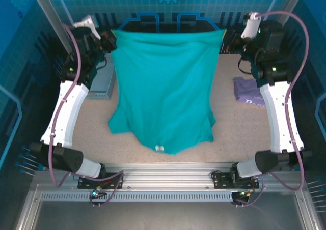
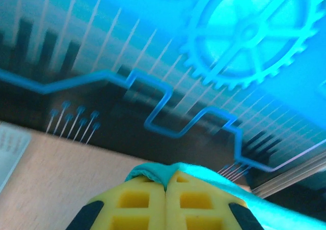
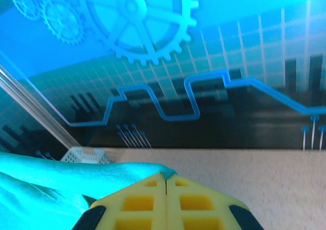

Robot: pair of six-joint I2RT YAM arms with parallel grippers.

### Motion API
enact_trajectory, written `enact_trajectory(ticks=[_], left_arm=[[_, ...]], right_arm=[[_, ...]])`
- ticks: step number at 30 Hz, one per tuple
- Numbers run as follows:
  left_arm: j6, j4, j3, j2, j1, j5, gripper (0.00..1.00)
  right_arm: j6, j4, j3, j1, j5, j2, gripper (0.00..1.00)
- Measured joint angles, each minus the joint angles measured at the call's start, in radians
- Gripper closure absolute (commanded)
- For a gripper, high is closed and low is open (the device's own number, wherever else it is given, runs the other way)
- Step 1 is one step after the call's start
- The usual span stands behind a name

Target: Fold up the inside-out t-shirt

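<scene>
Between the left gripper (image 2: 168, 175) and right gripper (image 3: 166, 178), each clamped on a corner, the inside-out t-shirt (image 1: 163, 87) hangs, neck trailing nearward on the tabletop (image 1: 229, 133).

Robot lab: gear-printed backdrop (image 2: 239, 36), aluminium frame (image 1: 168, 170)

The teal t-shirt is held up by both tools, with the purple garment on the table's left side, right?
No: the purple garment lies on the right side, per the top view. The left tool and right tool do hold the teal t-shirt up.
</scene>
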Motion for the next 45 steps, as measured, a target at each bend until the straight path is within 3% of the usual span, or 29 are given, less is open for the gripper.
enact_trajectory(ticks=[4, 8, 10, 16, 22, 25, 28, 33, 38, 42, 45], left_arm=[[0.0, 0.006, 0.179, -0.025, 0.003, 0.045, 1.0], [-0.003, 0.034, 0.112, -0.195, 0.003, 0.087, 1.0], [-0.015, 0.062, -0.028, -0.324, 0.003, 0.102, 1.0], [-0.079, 0.096, -0.613, -0.68, -0.039, 0.129, 1.0], [-0.181, 0.052, -1.215, -0.712, -0.191, 0.146, 0.91], [-0.214, 0.012, -1.36, -0.678, -0.264, 0.15, 0.79], [-0.209, 0.018, -1.373, -0.654, -0.285, 0.149, 0.6], [-0.15, 0.02, -1.327, -0.638, -0.336, 0.099, 0.43], [-0.027, 0.117, -1.241, -0.547, -0.546, 0.035, 0.35], [0.116, 0.249, -1.13, -0.328, -0.748, 0.008, 0.32], [0.216, 0.327, -1.033, -0.148, -0.842, -0.01, 0.32]], right_arm=[[0.0, -0.008, 0.2, 0.0, -0.01, 0.021, 1.0], [0.001, 0.008, 0.21, 0.0, -0.044, -0.076, 1.0], [0.002, 0.028, 0.114, 0.0, -0.065, -0.156, 1.0], [0.016, 0.057, -0.412, 0.0, -0.097, -0.409, 1.0], [0.026, 0.019, -0.927, 0.0, -0.107, -0.439, 1.0], [0.026, -0.004, -1.041, 0.0, -0.132, -0.399, 1.0], [0.01, -0.015, -1.061, 0.0, -0.159, -0.368, 1.0], [-0.028, -0.032, -1.052, 0.0, -0.211, -0.338, 1.0], [-0.038, -0.062, -1.0, 0.0, -0.275, -0.334, 1.0], [-0.029, -0.065, -0.964, -0.001, -0.331, -0.334, 1.0], [-0.022, -0.069, -0.957, -0.006, -0.357, -0.339, 1.0]])
